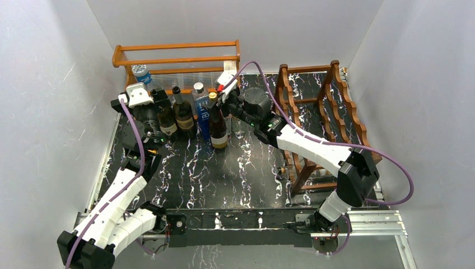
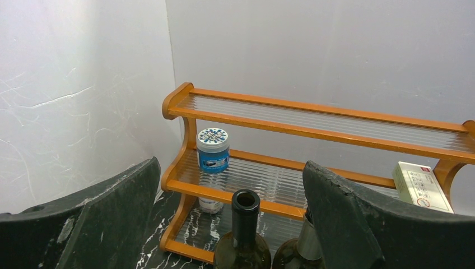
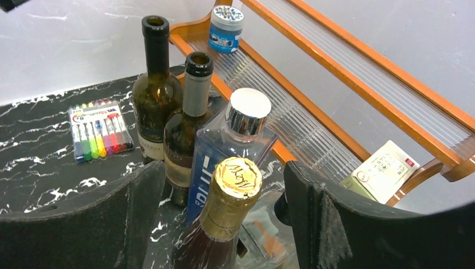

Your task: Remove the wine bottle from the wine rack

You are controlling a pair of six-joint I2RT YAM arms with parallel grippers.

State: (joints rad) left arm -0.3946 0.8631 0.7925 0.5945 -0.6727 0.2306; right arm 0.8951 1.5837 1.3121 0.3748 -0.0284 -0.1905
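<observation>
Where bottle stands: dark glass wine bottle with gold foil cap (image 3: 231, 188) upright on black marbled tabletop (image 3: 39, 140), between right gripper (image 3: 224, 171) fingers, already off dark reddish-brown wooden wine rack (image 1: 330, 112).
Right gripper: spread, gap each side of neck, pinching nothing.
Left gripper (image 2: 229, 168): spread wide, holding nothing.
Handling: likely heavy, rigid, slick, breakable; grasp neck below foil.
Axis: vertical, cap up.
</observation>
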